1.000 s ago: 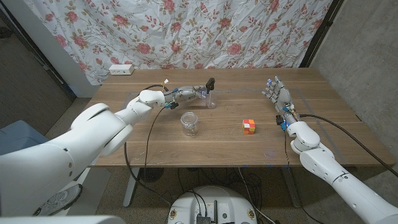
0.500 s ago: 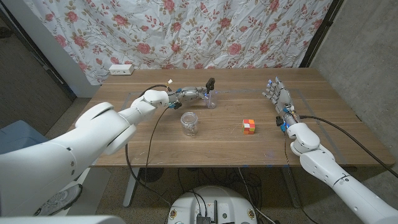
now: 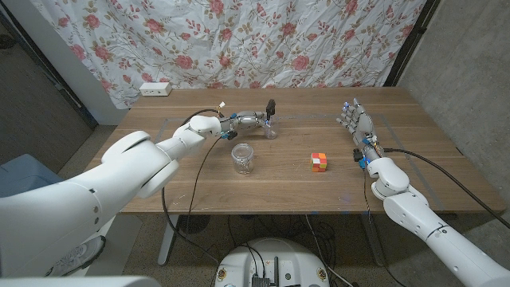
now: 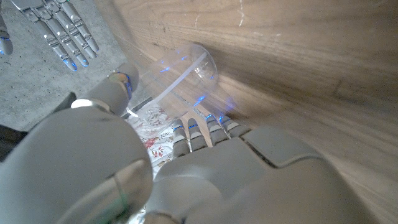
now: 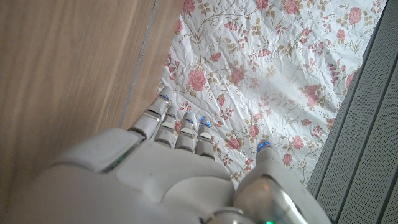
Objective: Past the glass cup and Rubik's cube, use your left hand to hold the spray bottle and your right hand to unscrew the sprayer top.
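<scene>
The clear spray bottle (image 3: 271, 126) with its black sprayer top (image 3: 271, 105) stands upright at the table's far middle. My left hand (image 3: 250, 120) reaches in from the left at bottle height. In the left wrist view the bottle (image 4: 185, 70) lies between the thumb (image 4: 118, 87) and the straight fingers (image 4: 200, 126), which are not closed round it. The glass cup (image 3: 242, 159) and the Rubik's cube (image 3: 319, 161) sit nearer to me. My right hand (image 3: 355, 119) is held level at the far right with fingers spread and nothing in it; it shows too in the left wrist view (image 4: 55, 30).
A white power strip (image 3: 155, 89) lies at the table's far left corner. A flowered curtain (image 3: 263, 40) hangs behind the table. The wooden table (image 3: 199, 187) shows bare wood between the cup, the cube and the front edge.
My left hand has slid to the right, up to the spray bottle, so thumb and fingers now bracket it. The bottle, cup, cube and right hand have stayed put.
</scene>
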